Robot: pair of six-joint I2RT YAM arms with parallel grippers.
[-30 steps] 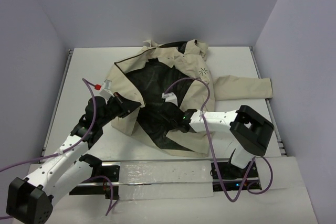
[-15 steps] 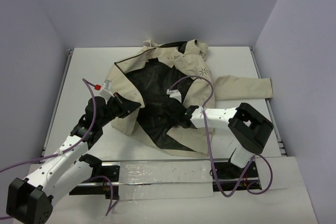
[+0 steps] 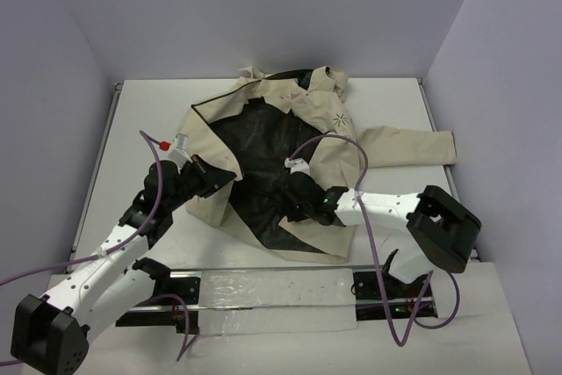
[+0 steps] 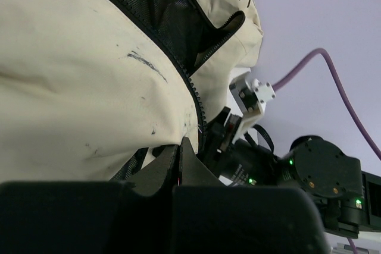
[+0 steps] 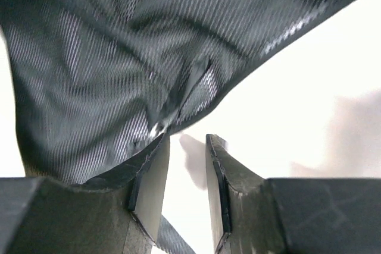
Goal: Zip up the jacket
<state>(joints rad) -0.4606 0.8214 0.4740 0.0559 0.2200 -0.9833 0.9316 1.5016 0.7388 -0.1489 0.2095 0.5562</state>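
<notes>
Both at jacket: left gripper clamped on flap edge; right gripper parted, empty, by lining.

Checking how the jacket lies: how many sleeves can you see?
1: a sleeve stretched out flat toward the right of the top view. The other may be hidden under the jacket.

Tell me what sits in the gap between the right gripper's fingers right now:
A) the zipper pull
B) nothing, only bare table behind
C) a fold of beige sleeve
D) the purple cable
B: in the right wrist view the right gripper stands open with only pale table showing through the gap, and the black lining of the jacket ends just past the fingertips.
</notes>
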